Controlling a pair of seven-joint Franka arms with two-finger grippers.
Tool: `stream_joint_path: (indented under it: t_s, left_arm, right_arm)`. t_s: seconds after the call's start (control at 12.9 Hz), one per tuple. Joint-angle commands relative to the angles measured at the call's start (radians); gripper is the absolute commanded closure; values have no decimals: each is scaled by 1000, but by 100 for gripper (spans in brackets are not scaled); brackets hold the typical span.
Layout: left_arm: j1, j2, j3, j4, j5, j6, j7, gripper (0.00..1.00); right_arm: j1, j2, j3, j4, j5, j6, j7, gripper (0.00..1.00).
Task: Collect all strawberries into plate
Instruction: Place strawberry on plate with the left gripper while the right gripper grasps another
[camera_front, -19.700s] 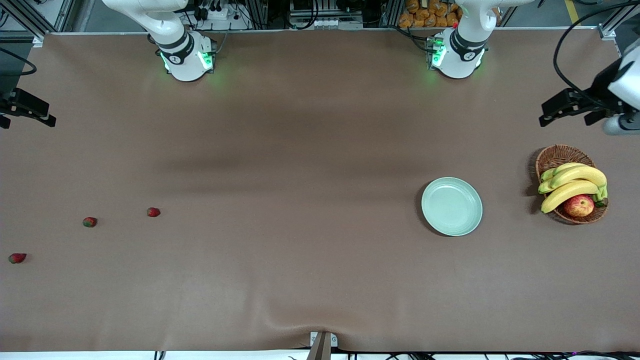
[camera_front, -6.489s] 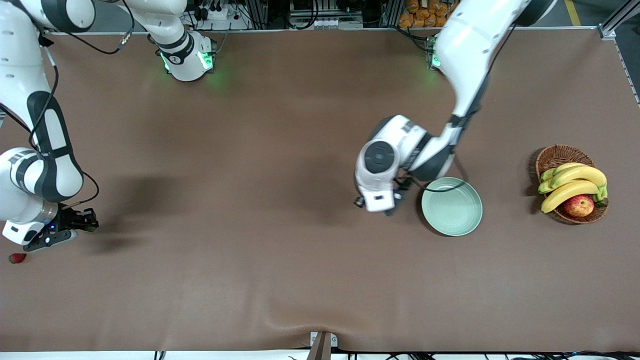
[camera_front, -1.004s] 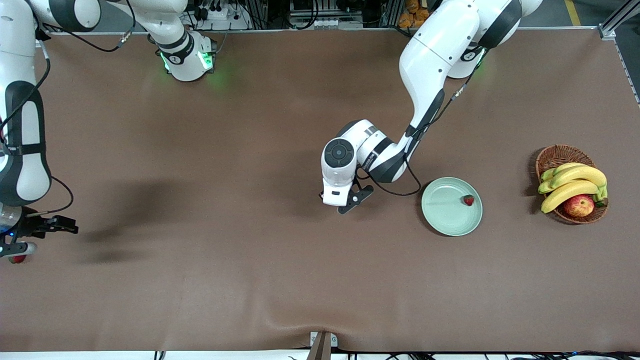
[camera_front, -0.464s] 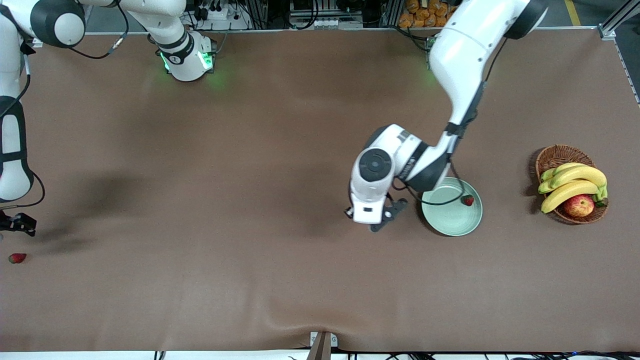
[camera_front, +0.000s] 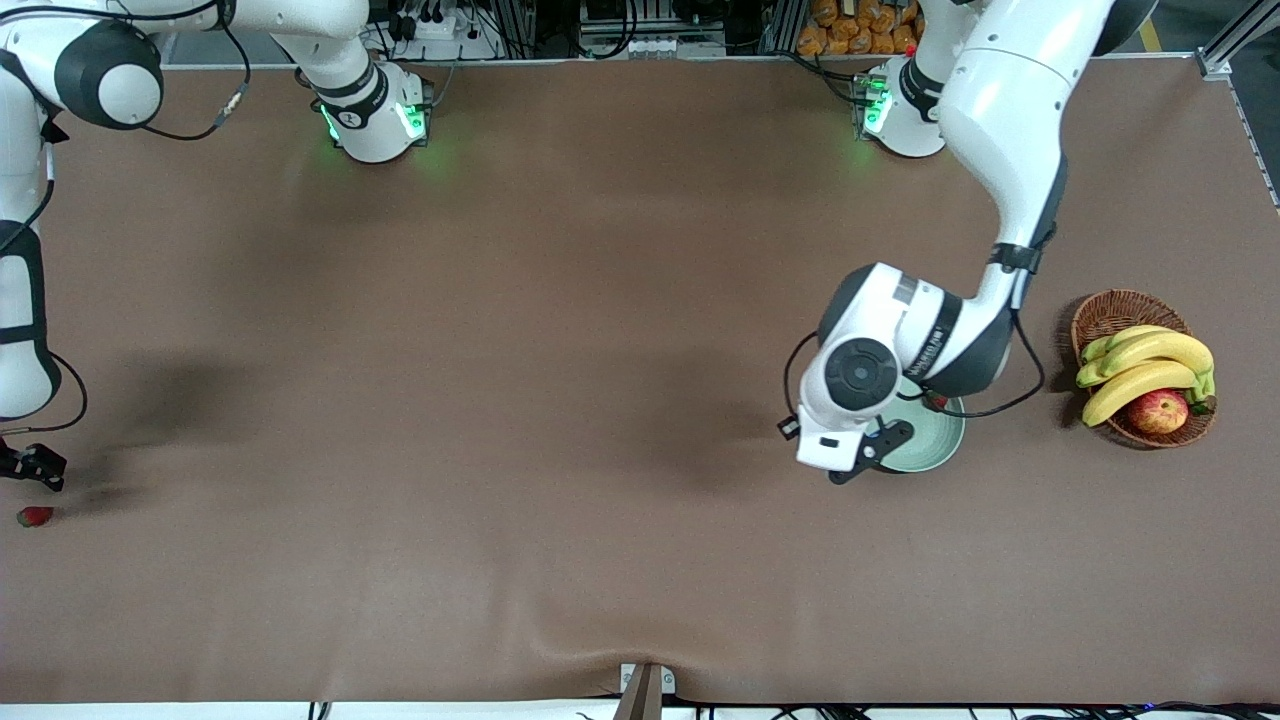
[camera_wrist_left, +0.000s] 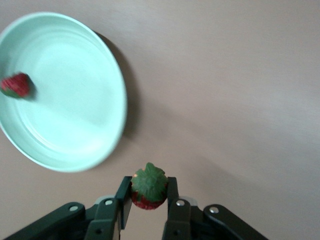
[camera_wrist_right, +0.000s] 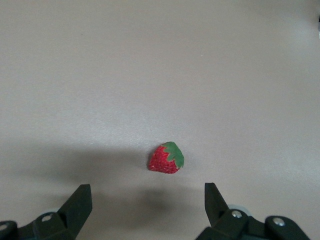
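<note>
Our left gripper (camera_wrist_left: 148, 202) pinches a strawberry (camera_wrist_left: 148, 186) beside the plate (camera_wrist_left: 100, 130); our right gripper (camera_wrist_right: 145, 207) hovers wide open over the last strawberry (camera_wrist_right: 166, 158) at the surface's edge.

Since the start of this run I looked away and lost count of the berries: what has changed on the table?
Two strawberries left the right arm's end. One strawberry now lies in the plate; the left gripper, carrying the second strawberry, has swung over beside the plate's rim. The right gripper, open, has come down over the third strawberry, which has not moved. Plate and fruit basket stayed put.
</note>
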Motion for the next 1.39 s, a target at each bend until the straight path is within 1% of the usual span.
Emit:
stream_joint_path:
  t_s: [0.0,0.15,0.31,0.39,0.46,0.54,0.62,0.7,0.77,0.85,1.16,1.24,1.31]
  left_arm:
    - [74,-44,-8,-90,19,-8,111,100]
    - [120,-47,-9,-117,19,-8,183,100]
    - [149,-50,-6,-151,20,-8,240,100]
    - [164,-50,-8,-163,22,-8,255,100]
    - [169,-49,-6,-176,22,-1,271,87]
    - [171,-43,-5,-186,22,6,283,81]
    - [180,-41,-4,-205,28,23,285,71]
    - [181,-44,-4,-220,51,40,285,54]
    - [181,-46,-4,-219,56,40,285,27]
    - [183,-50,-4,-214,56,37,283,0]
    - [183,-101,-11,-194,48,26,274,0]
    - [175,-104,-14,-177,39,19,271,0]
    - [172,-104,-29,-157,30,6,268,0]
  right_arm:
    - [-57,54,69,86,16,18,-53,0]
    - [-85,100,104,152,15,39,-85,0]
    - [-91,133,120,161,16,145,-108,0]
    - [-100,140,137,161,16,162,-108,0]
    - [-110,146,144,161,16,164,-108,0]
    - [-123,155,164,163,16,164,-108,0]
    - [-145,166,196,163,18,164,-107,0]
    - [-177,176,239,163,18,164,-108,0]
    - [-205,184,279,163,16,164,-111,0]
    - [-219,189,301,163,16,162,-111,0]
    - [-220,195,304,164,16,164,-113,0]
    - [-220,196,302,163,16,164,-113,8]
    - [-220,198,304,163,16,164,-113,10]
